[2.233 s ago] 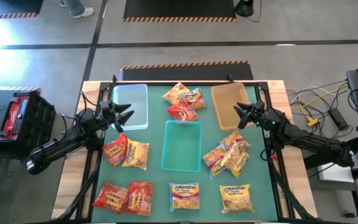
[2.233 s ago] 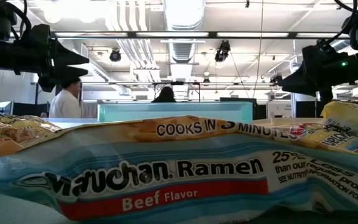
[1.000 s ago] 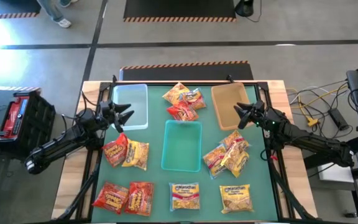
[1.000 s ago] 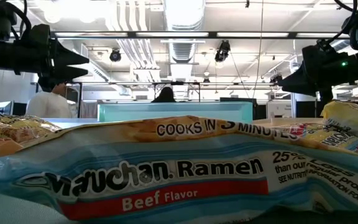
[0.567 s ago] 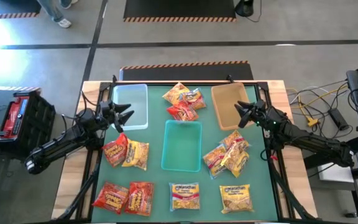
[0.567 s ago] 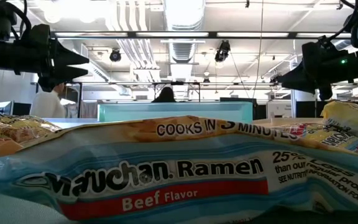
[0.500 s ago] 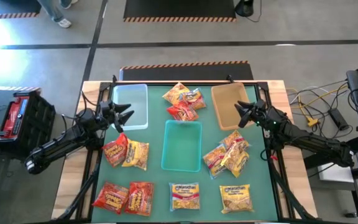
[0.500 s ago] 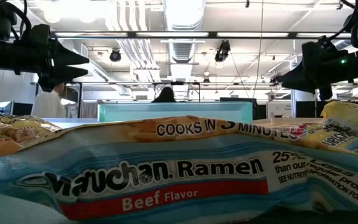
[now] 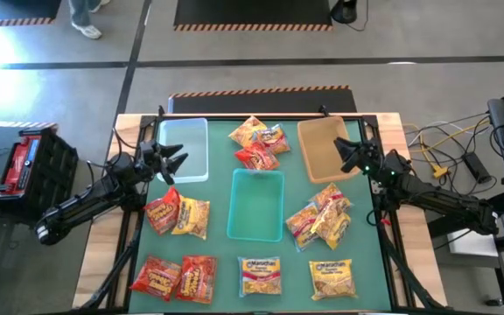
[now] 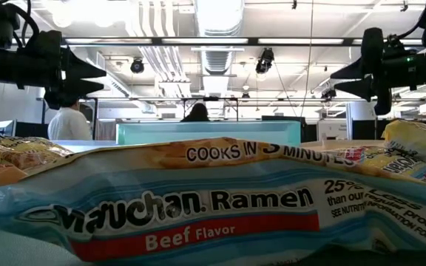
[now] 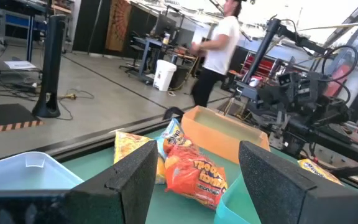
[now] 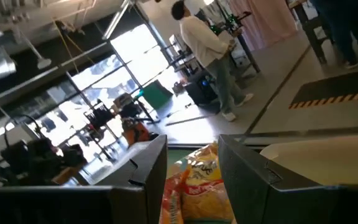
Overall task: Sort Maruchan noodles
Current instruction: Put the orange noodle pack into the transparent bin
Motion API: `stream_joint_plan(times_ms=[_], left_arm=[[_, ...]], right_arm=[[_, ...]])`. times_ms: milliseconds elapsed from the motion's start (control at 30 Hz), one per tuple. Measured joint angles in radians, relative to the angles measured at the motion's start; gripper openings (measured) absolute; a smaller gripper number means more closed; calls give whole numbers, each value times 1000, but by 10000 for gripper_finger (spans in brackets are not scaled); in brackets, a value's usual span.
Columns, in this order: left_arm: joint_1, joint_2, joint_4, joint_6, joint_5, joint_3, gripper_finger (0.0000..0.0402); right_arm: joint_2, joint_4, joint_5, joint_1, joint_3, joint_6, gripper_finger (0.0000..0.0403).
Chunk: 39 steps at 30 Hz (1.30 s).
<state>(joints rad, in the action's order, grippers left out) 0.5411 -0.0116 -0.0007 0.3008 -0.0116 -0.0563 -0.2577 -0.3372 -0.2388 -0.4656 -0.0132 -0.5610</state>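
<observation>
Maruchan packets lie flat on the green mat in groups: a far pile, a left pair, a near-left pair, two yellow singles and a right pile. One beef packet fills the low view. My left gripper is open and hovers over the clear bin. My right gripper is open and hovers over the tan bin. Both are well above the packets. Each wrist view looks between its own fingers at the far pile.
A clear bin stands at far left, a teal bin in the middle, the tan bin at far right. Dark frame rails run along both table sides. A person walks in the room beyond the far edge.
My right gripper has risen and shifted a little toward the table's far edge, tipping up to about level. The left arm and all the packets have kept still. The person in the background has moved.
</observation>
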Motion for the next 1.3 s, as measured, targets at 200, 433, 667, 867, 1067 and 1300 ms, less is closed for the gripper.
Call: stream_joint_plan(times_ms=[200,433,667,867,1067,1300], left_arm=[[0,0,12,-19,3,0,210],[1,0,14,-12,27,0,210],[1,0,16,-2,153,0,210],[1,-1,7,-3,175,0,210],[1,-3,0,29,182,0,210],[1,-4,0,22,166,0,210]], right_arm=[[0,12,-84,0,0,-38,132],[0,17,-77,0,0,-74,132],[-1,17,-77,0,0,-80,132],[-1,17,-77,0,0,-76,132],[-1,17,-58,0,0,-135,132],[-1,17,-76,0,0,-120,132]])
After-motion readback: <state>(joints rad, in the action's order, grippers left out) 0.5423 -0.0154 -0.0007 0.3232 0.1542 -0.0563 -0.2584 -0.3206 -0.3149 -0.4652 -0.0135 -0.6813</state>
